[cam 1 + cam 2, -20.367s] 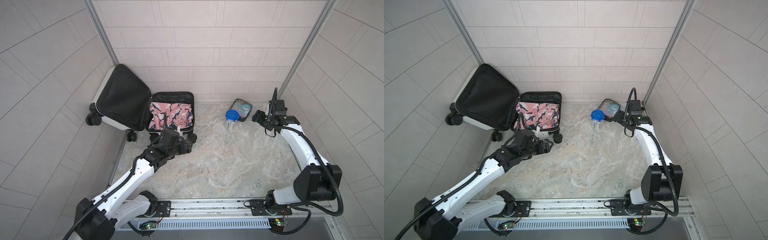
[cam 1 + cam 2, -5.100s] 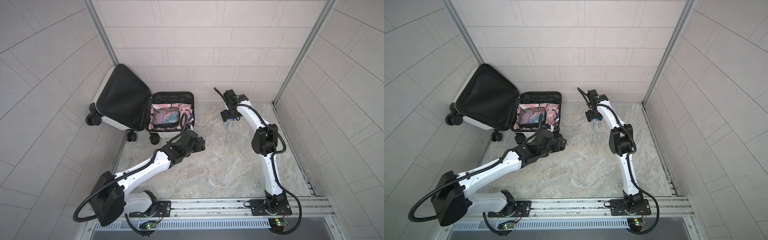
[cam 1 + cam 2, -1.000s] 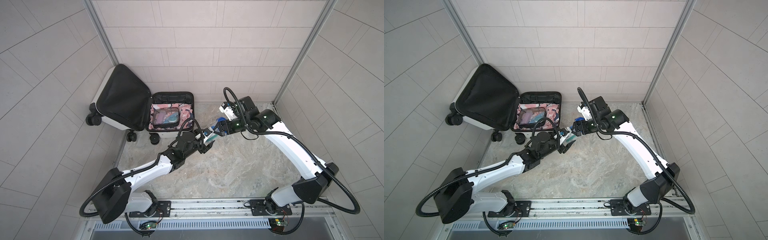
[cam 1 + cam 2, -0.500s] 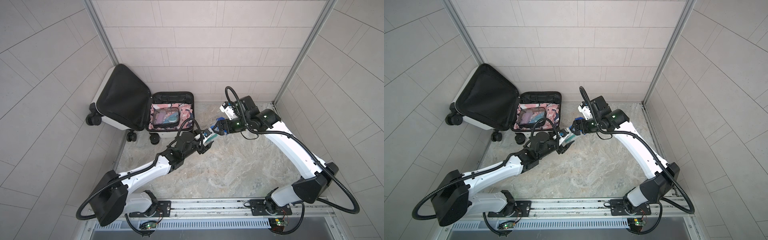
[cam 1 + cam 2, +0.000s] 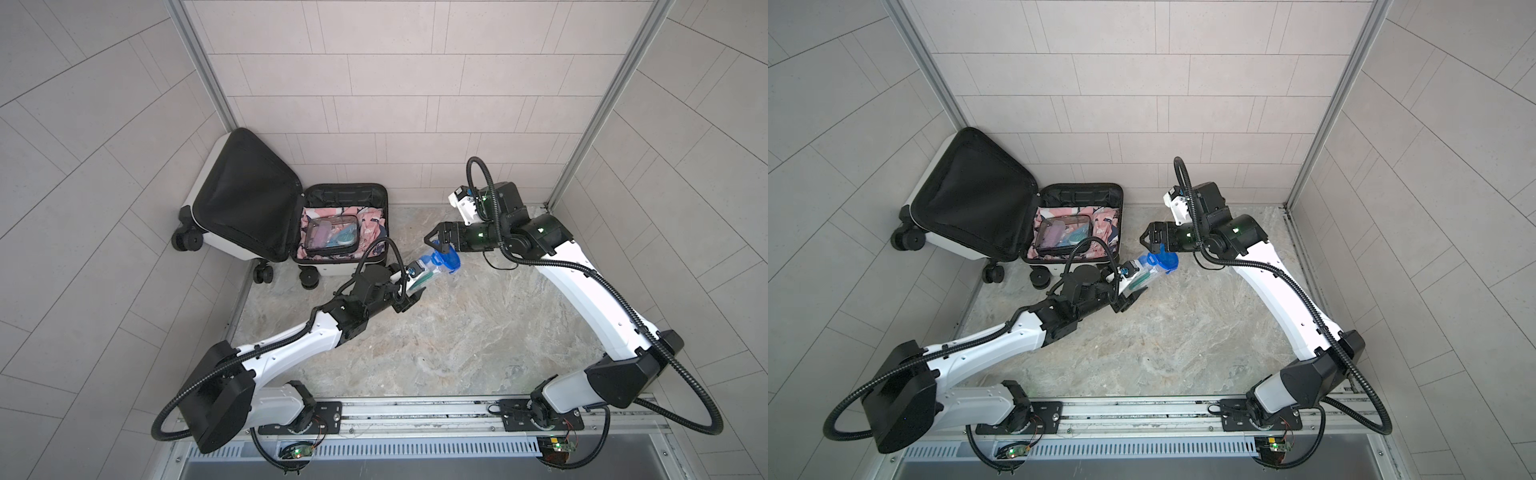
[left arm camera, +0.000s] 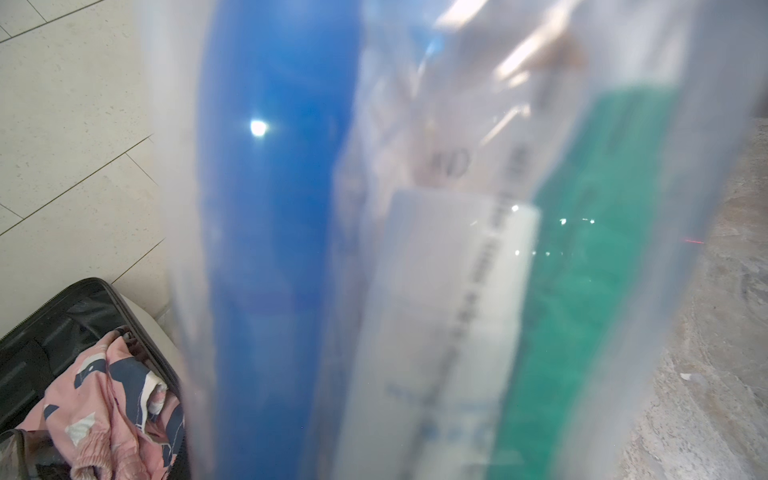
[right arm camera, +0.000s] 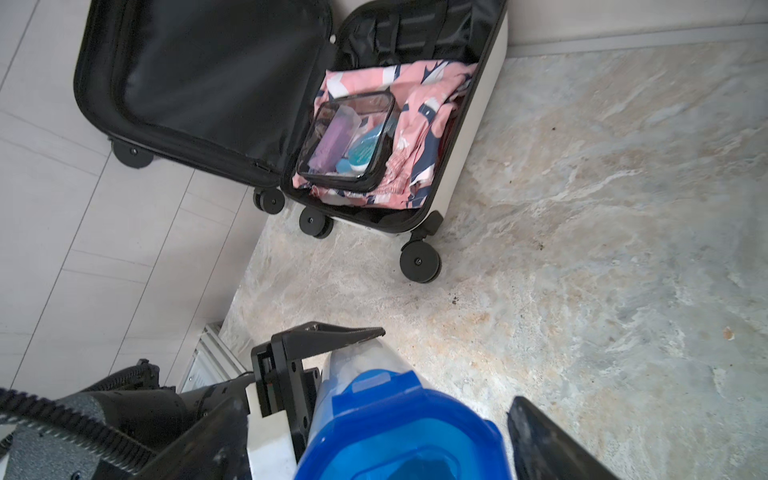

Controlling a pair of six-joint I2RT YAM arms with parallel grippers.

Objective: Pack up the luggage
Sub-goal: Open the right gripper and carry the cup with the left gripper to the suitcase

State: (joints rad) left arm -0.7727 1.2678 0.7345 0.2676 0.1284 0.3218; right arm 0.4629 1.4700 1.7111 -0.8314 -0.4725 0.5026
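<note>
The small white hard-shell suitcase with black lining [image 5: 245, 212] sits at about 10 o'clock on the mottled stone tabletop [image 5: 436, 345], in the corner of the tiled walls. It lies open. Its lid is propped up toward 10 o'clock against the wall, and its base lies flat.

The base already holds a pink patterned garment [image 5: 372, 220] with a clear black-trimmed toiletry pouch [image 5: 332, 237] on top, so part of the packing looks done. The base's long axis runs 12 to 6 o'clock, with the black wheels at the 6 o'clock end, and its open side faces up.

Just beside its 4 o'clock corner, the left gripper [image 5: 411, 289] is clamped on a clear plastic bottle with a blue lid [image 5: 428, 268]. The bottle is held off the surface, and white and green items show inside it. It lies along 8 to 2 o'clock with the lid toward 2, away from the suitcase.

The right gripper [image 5: 436, 244] stands wide at the lid and holds nothing.

What is left, as I judge it, is placing the bottle in the base and closing the lid.
</note>
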